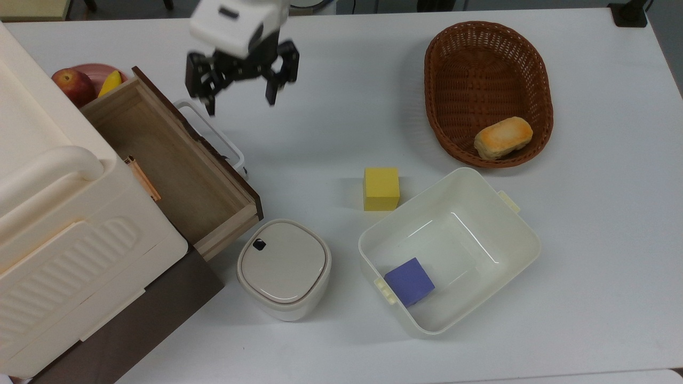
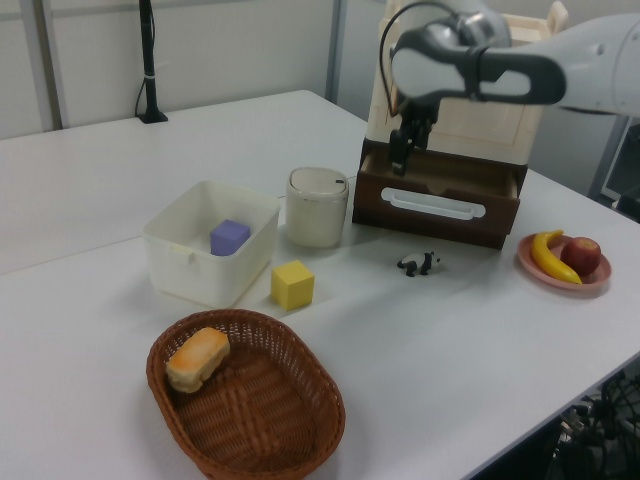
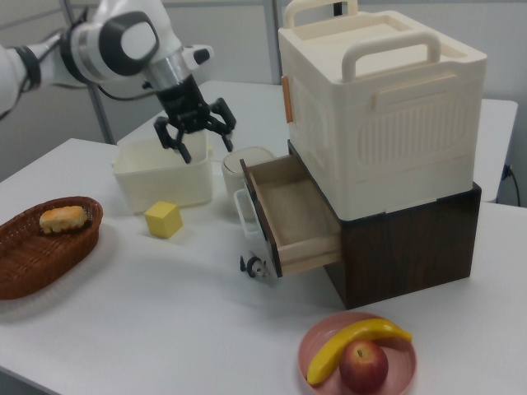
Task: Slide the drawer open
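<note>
Above the table: the gripper (image 1: pixel 241 96) is hanging in the air, jaws spread apart and gripping nothing.
Drawer: the drawer (image 1: pixel 176 165) is standing pulled out, below the jaws.
Handle: the white loop handle (image 1: pixel 211 133) is lying just under the fingers (image 3: pixel 216 115), untouched.

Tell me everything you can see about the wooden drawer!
The drawer is pulled out of a dark brown cabinet that sits under a big cream plastic box. Its front panel is dark brown with a white loop handle; the sides and bottom look like pale bare wood. It looks empty inside. It sits level above the white table. The robot's hand is open, lifted away, not touching it.
</note>
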Robot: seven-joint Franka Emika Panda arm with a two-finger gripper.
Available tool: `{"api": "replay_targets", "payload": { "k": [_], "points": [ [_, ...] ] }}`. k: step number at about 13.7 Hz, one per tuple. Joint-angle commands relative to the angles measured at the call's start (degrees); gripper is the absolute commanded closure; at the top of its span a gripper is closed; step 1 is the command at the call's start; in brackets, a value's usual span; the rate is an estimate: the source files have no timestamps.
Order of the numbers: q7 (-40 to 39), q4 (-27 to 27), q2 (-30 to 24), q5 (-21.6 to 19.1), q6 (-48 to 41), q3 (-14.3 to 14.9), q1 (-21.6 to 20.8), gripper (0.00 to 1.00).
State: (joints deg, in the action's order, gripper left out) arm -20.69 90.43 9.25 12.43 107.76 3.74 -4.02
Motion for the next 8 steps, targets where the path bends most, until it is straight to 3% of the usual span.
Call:
{"api": "replay_targets", "payload": {
  "k": [1, 2, 3, 4, 8],
  "points": [
    [6.16, 0.02, -4.06, -8.53, -8.59, 0.13, -0.82, 0.00],
    [11.32, -1.55, -3.98, -12.83, -13.23, 0.13, -0.73, 0.00],
    [16.60, -1.74, -4.06, -14.61, -17.02, 0.13, -0.90, 0.00],
    [22.13, -1.75, -4.41, -15.07, -20.19, 0.04, -0.99, 0.00],
    [30.09, -1.74, -4.15, -14.63, -20.14, 0.56, -3.98, 0.00]
  ]
}}
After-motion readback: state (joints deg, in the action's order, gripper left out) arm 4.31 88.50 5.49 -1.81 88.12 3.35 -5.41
